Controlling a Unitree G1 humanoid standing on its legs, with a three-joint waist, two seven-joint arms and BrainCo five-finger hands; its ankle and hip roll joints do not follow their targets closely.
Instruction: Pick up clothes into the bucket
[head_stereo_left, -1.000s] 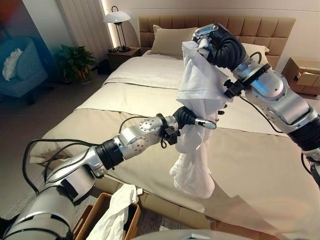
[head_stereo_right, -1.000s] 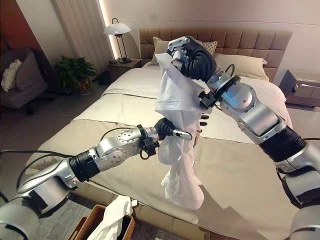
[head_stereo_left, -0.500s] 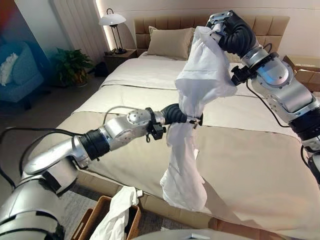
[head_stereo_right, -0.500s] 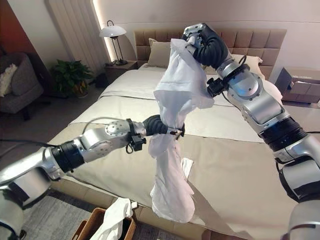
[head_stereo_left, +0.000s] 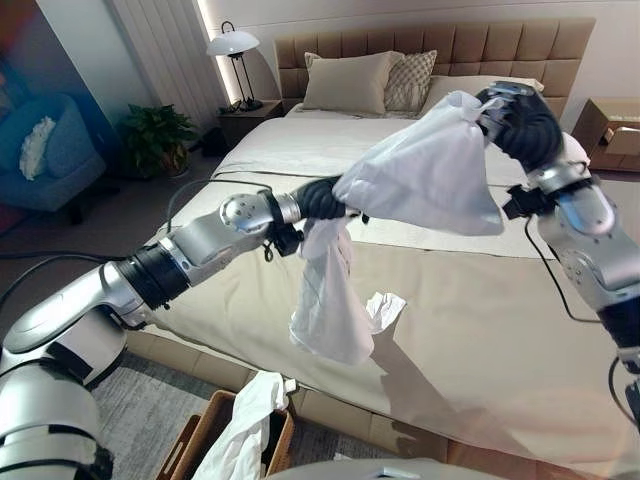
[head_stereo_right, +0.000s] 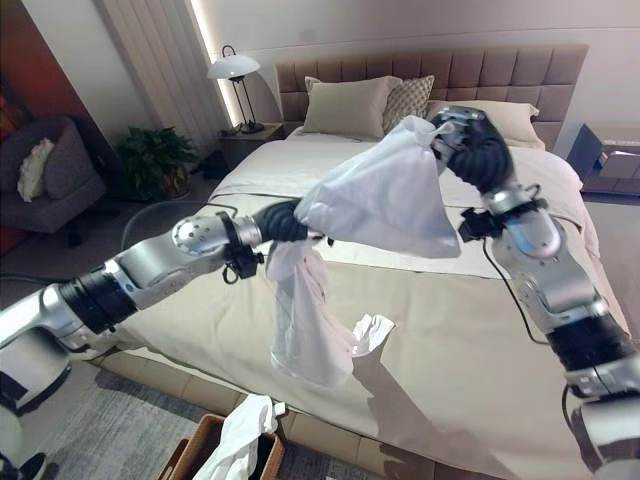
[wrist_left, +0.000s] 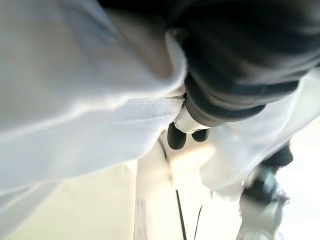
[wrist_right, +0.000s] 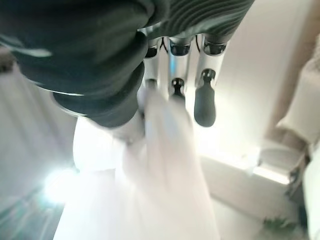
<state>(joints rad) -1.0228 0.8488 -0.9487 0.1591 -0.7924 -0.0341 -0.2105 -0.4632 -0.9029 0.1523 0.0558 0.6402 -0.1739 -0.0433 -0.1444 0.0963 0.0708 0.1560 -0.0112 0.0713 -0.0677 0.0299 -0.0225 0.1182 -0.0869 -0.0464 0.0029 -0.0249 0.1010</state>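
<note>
1. Left eye view: white garment (head_stereo_left: 420, 180) held in the air over the bed (head_stereo_left: 500, 330), stretched between both hands. Left hand (head_stereo_left: 322, 198) grips it at a bunched point mid-scene; right hand (head_stereo_left: 512, 118) grips its far-right top corner, higher up. Loose tail of the cloth hangs down from the left hand, above the bed's near edge.
2. Left eye view, near edge: wicker bucket (head_stereo_left: 200, 440) on the floor below the bed, another white cloth (head_stereo_left: 245, 425) draped over its rim. Small crumpled white piece (head_stereo_left: 385, 308) lies on the bed just right of the hanging tail.
3. Right eye view: same layout. Lamp (head_stereo_right: 233, 68) and plant (head_stereo_right: 152, 152) far left, pillows (head_stereo_right: 352, 104) at the headboard.
4. Left wrist view: fingers (wrist_left: 175, 136) curled, white fabric bunched against them.
5. Right wrist view: fingers (wrist_right: 205, 102) curled down, pinching white fabric against the thumb; cloth hangs away from the hand.
</note>
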